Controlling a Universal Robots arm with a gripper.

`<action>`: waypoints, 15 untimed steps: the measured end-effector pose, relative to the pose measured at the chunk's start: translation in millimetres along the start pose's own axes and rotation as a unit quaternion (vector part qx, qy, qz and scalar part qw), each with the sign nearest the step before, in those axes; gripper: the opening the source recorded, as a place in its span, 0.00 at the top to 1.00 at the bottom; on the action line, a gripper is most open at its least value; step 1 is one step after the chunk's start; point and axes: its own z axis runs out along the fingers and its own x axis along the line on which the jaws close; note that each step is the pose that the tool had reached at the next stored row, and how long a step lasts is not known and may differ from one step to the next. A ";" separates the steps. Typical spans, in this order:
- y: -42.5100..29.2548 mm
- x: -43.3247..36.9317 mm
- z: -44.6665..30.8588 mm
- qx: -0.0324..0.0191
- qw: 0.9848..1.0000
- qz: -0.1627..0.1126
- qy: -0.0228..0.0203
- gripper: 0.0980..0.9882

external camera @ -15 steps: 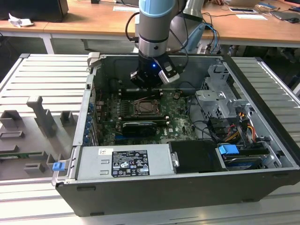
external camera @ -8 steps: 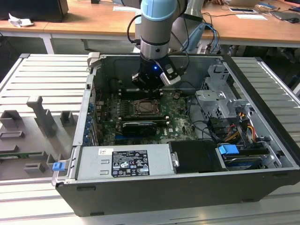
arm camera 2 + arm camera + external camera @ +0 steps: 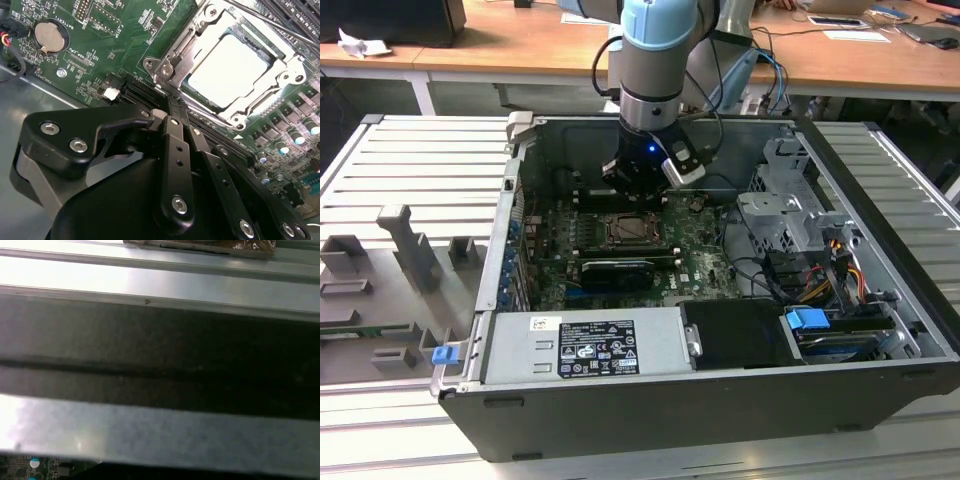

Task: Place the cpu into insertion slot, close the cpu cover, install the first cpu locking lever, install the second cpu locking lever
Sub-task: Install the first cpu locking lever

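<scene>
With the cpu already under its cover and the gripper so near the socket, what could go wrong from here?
1. The gripper sits beside the cpu cover; a small slip might scrape the green motherboard or its nearby parts.
2. A thin locking lever runs along the cover's far side, and it may spring or be missed.
3. Loose cables lie in the case and could snag the arm.

You will find a black label (image 3: 596, 347) on the top face of the large grey box (image 3: 520, 352) in the exterior view. It carries rows of white print and small symbols, all too small to make out. In the second wrist view, fine white lettering runs across the green circuit board (image 3: 125, 47), some of it beside the round silver coin battery (image 3: 49, 36). None of it reads clearly.
</scene>
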 end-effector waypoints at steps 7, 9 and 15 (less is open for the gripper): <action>-0.2 0.0 2.2 0.006 1.000 0.000 0.000 0.99; -0.2 0.0 2.2 0.006 1.000 0.000 0.000 0.99; 0.9 -0.4 -7.9 0.006 1.000 0.000 0.000 0.99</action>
